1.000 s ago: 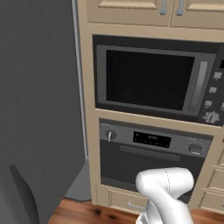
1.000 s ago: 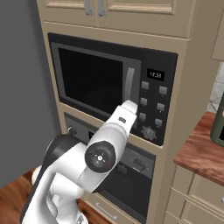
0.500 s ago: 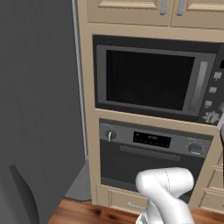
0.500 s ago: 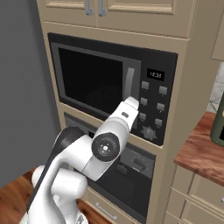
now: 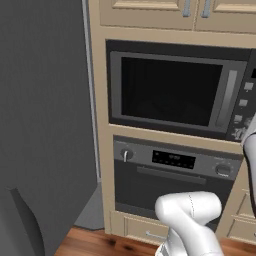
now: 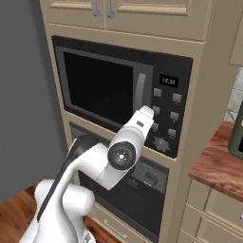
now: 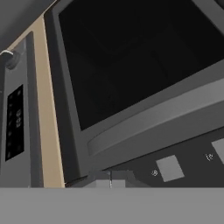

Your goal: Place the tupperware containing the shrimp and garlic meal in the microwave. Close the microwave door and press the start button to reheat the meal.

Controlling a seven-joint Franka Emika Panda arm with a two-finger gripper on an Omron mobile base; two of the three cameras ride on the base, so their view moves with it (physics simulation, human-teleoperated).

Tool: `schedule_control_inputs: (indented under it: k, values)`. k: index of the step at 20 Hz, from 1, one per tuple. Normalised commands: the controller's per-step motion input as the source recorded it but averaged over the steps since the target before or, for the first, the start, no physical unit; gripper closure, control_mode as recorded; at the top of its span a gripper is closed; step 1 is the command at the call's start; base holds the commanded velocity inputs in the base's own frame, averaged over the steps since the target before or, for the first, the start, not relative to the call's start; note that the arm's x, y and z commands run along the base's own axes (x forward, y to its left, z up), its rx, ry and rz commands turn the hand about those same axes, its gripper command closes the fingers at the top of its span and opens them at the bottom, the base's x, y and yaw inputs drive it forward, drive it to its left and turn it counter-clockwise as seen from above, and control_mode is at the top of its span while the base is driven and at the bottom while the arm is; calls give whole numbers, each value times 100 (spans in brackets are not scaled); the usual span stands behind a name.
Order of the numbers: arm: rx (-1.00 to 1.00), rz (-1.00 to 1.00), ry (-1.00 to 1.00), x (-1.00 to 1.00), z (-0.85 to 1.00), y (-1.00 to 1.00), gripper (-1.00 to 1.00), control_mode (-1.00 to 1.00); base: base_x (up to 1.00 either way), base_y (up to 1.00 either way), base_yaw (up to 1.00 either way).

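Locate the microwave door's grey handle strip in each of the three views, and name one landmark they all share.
Left base view: the handle strip stands upright at the right of the microwave door, upper right of the picture.
Right base view: it stands right of the dark window, centre of the picture, just above the arm.
Hand view: it runs as a slanted grey band across the lower middle.
Shared landmark: the oven's display.

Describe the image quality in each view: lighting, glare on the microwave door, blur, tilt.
Left base view: flat, even rendered light; the microwave door window is dark and matte, with no glare. Right base view: equally soft, with the clock digits on the microwave too blurry to read. Hand view: rolled sideways and very close, the door handle strip runs diagonally, and button marks are smeared.
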Motion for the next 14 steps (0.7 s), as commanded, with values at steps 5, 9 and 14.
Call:
schedule_control_inputs:
  k: [5, 9, 14]
  values:
    - [0, 0, -1, 21, -13, -23, 100, -100, 0, 0, 0]
    - [0, 0, -1, 23, -11, -18, 100, -100, 0, 0, 0]
    - [0, 0, -1, 27, -15, -13, 100, -100, 0, 0, 0]
